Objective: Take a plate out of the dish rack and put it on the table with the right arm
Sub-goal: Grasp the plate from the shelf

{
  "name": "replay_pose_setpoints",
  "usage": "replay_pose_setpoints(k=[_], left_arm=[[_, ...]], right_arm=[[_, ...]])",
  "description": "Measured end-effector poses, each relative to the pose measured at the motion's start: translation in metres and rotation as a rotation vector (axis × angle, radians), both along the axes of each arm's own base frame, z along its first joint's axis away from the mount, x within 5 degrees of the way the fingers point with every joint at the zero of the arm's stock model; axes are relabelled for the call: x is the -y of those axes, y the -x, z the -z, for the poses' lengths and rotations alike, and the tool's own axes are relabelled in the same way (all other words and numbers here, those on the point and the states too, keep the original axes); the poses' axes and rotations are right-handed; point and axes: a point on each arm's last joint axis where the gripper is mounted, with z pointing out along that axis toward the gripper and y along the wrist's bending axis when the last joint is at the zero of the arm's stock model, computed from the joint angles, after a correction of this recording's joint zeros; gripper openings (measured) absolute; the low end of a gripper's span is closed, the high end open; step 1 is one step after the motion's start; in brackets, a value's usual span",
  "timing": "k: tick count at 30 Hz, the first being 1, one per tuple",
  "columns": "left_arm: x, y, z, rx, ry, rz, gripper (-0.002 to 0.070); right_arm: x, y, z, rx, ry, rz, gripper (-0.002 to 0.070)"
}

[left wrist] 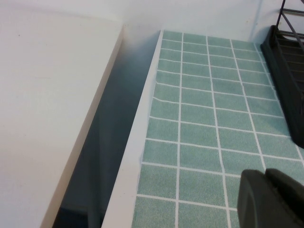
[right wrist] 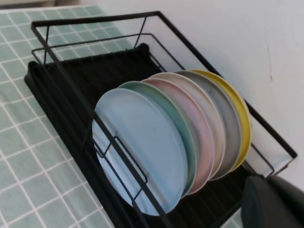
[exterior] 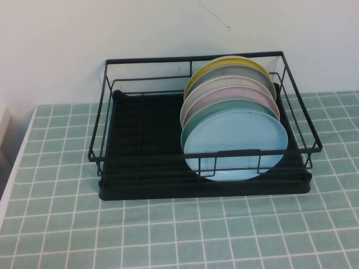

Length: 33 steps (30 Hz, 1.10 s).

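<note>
You've got the dish rack sitting at the far edge of the desk, up against the white wall, roughly centred. The plate, pale blue, stands on edge in the rack's right half, frontmost of a stack. Directly behind it: mint-green plate, pink plate, a cream plate, grey plate, yellow plate at the back, all leaning close together.

What's in your way: the rack's front top rail and a small wire handle loop cross the lower face of the blue plate, so its bottom is behind wire. Its upper rim stands clear above the rail. The green plate sits right behind it, touching or nearly so; can't tell which.

The rack's left half holds no plates, only the ribbed black tray.

Right tool: only a dark part shows at the corner of the right wrist view, out of sight in the high view. It's closed.

Left tool: dark part only, out of sight in the high view, its camera facing the desk's left edge and a white side surface past a gap. Closed too.
</note>
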Motion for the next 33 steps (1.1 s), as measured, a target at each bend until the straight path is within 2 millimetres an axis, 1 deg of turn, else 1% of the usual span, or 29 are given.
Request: replay_pose_setpoints(k=[2, 5, 6, 7, 9, 11, 13, 16, 17, 18, 20, 22, 26, 29, 33], left_arm=[[0.0, 0.0, 0.0, 0.0, 0.0, 0.0, -0.0003], [0.0, 0.0, 0.0, 0.0, 0.0, 0.0, -0.0003], [0.0, 0.0, 0.0, 0.0, 0.0, 0.0, -0.0003], [0.0, 0.0, 0.0, 0.0, 0.0, 0.0, -0.0003], [0.0, 0.0, 0.0, 0.0, 0.0, 0.0, -0.0003], [0.0, 0.0, 0.0, 0.0, 0.0, 0.0, -0.0003], [0.0, 0.0, 0.0, 0.0, 0.0, 0.0, -0.0003], [0.0, 0.0, 0.0, 0.0, 0.0, 0.0, -0.0003], [0.0, 0.0, 0.0, 0.0, 0.0, 0.0, -0.0003], [0.0, 0.0, 0.0, 0.0, 0.0, 0.0, -0.0003], [0.0, 0.0, 0.0, 0.0, 0.0, 0.0, -0.0003], [0.0, 0.0, 0.0, 0.0, 0.0, 0.0, -0.0003], [0.0, 0.0, 0.0, 0.0, 0.0, 0.0, -0.0003], [0.0, 0.0, 0.0, 0.0, 0.0, 0.0, -0.0003], [0.0, 0.0, 0.0, 0.0, 0.0, 0.0, -0.0003]], right_arm=[[-0.006, -0.024, 0.0, -0.024, 0.038, -0.053, -0.0001], [-0.023, -0.058, 0.008, -0.071, 0.139, -0.154, -0.0001], [-0.029, -0.068, 0.011, -0.081, 0.174, -0.183, -0.0001], [-0.034, -0.073, 0.013, -0.086, 0.193, -0.204, -0.0001], [-0.044, -0.093, 0.021, -0.101, 0.235, -0.249, 0.0001], [-0.051, -0.107, 0.03, -0.113, 0.256, -0.284, 0.0023], [-0.057, -0.119, 0.04, -0.132, 0.272, -0.319, 0.008], [-0.063, -0.129, 0.055, -0.162, 0.294, -0.362, 0.0221], [-0.066, -0.133, 0.061, -0.174, 0.3, -0.372, 0.0286], [-0.069, -0.136, 0.066, -0.176, 0.311, -0.377, 0.033], [-0.073, -0.141, 0.073, -0.167, 0.344, -0.376, 0.0377], [-0.079, -0.144, 0.08, -0.15, 0.393, -0.379, 0.0394], [-0.091, -0.149, 0.089, -0.108, 0.468, -0.389, 0.0394], [-0.099, -0.153, 0.094, -0.078, 0.483, -0.384, 0.0388], [-0.105, -0.158, 0.1, -0.06, 0.489, -0.37, 0.0388]])
